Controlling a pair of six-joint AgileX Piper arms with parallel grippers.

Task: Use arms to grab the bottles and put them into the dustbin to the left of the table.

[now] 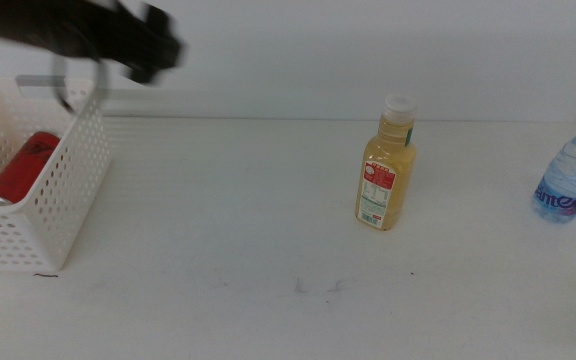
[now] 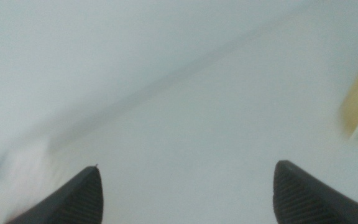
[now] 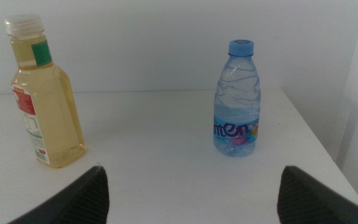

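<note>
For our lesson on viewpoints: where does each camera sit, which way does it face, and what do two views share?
Middle: above the table, looking forward and down; blurred left arm over the basket.
Left wrist: on the left arm, blurred table; open left gripper.
Right wrist: on the right arm, facing both bottles; open right gripper.
Shared: juice bottle, water bottle.

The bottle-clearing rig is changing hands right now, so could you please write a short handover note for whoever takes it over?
Left gripper: open and empty, blurred in the middle view, up above the white basket's far rim.
Right gripper: open and empty, out of the middle view, facing both bottles from the table's right side.
Done: the red can lies in the basket at the table's left end.
Left: the yellow juice bottle stands upright near the table's middle; the blue-capped water bottle stands upright near the right edge. Both must go in the basket.
</note>
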